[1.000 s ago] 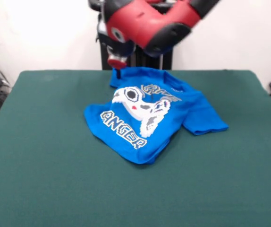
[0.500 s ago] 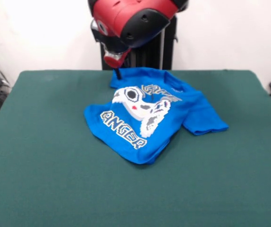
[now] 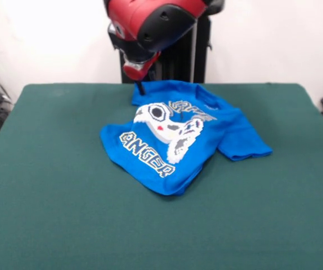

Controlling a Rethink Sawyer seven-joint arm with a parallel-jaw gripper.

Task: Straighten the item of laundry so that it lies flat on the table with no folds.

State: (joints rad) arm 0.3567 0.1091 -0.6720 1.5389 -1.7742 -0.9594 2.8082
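Wrist turned; T-shirt (image 3: 178, 135) unmoved, folded on table (image 3: 49, 185).

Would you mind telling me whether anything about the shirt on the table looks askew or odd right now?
Yes. The blue T-shirt lies rotated and crumpled on the green table: folds hide part of its lettering, and one edge looks doubled under. The gripper sits at its far corner.

T-shirts: 1 (image 3: 178, 138) | tables: 1 (image 3: 49, 185) | robot arms: 1 (image 3: 147, 25)
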